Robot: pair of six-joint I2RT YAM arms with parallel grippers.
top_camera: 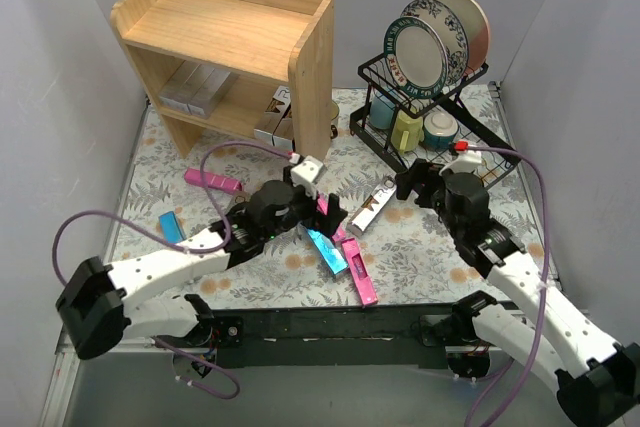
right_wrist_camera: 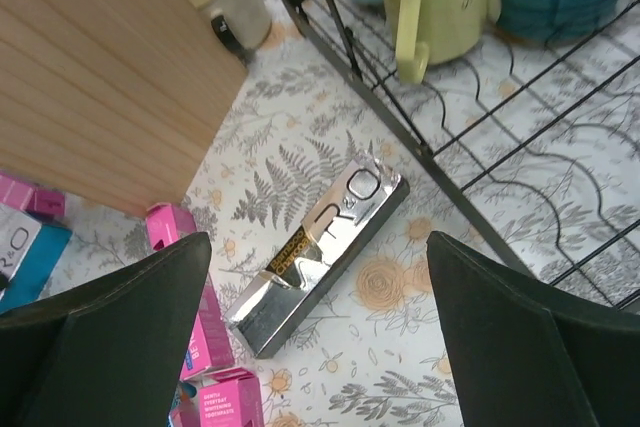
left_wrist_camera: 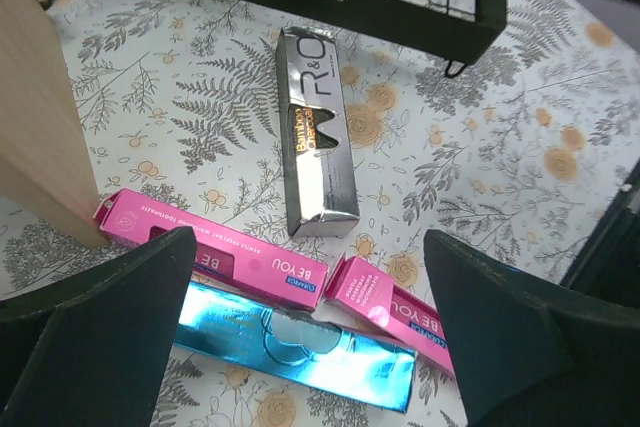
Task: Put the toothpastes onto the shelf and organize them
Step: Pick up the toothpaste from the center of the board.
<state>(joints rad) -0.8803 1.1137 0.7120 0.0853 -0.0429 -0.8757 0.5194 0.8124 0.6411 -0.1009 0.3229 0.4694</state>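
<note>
Left gripper (left_wrist_camera: pixel 305 237), fingers spread and holding nothing, hangs over 2 pink cartons (left_wrist_camera: pixel 210 247) and 1 shiny blue carton (left_wrist_camera: pixel 295 347). These lie close together on the fern-print mat (left_wrist_camera: pixel 500 147), just beside the shelf (left_wrist_camera: pixel 40 117) side panel. Right gripper (right_wrist_camera: pixel 318 237), fingers likewise spread and holding nothing, hangs over a silver carton (right_wrist_camera: pixel 320 247) lying flat between shelf and rack (left_wrist_camera: pixel 420 20). A lone pink carton (top_camera: pixel 212 180) and a second blue carton (top_camera: pixel 171 227) lie apart on the left, in front of the shelf. Shelved cartons (top_camera: pixel 195 87) sit on its lower tier.
</note>
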